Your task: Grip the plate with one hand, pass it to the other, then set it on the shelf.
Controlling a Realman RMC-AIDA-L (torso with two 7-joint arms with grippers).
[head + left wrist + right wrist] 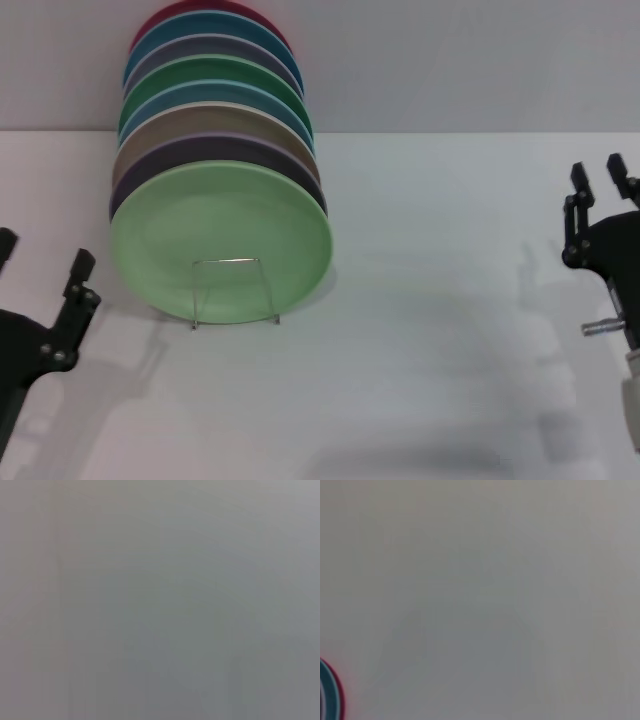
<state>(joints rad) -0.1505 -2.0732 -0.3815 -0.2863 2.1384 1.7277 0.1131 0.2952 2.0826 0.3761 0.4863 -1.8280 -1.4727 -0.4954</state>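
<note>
We find the round, matte, light pastel-green plate (221, 240) standing on edge at the front of a row of plates, leaning on the thin wire dish rack (232, 291), whose rectangular front loop crosses the plate's lower face. Behind it the row (215, 95) runs dark purple, tan, blue, darker green, grey-purple, blue and red at the back. All sit on the white tabletop (430, 330), left of centre.

The left gripper (42, 265) hangs low at the left edge, near the plate but apart from it, fingers spread, holding nothing. The right gripper (598, 180) is well apart at the right edge, fingers likewise spread and empty.

We judge the task either finished or not begun: the plate rests on the rack and neither gripper touches it. These views alone do not settle which. If unstarted, grip, handover and placing all remain.

The left wrist view shows only blank grey; the right wrist view shows a sliver of red and blue plate rims (331, 692).

No brand, label or writing is readable anywhere
</note>
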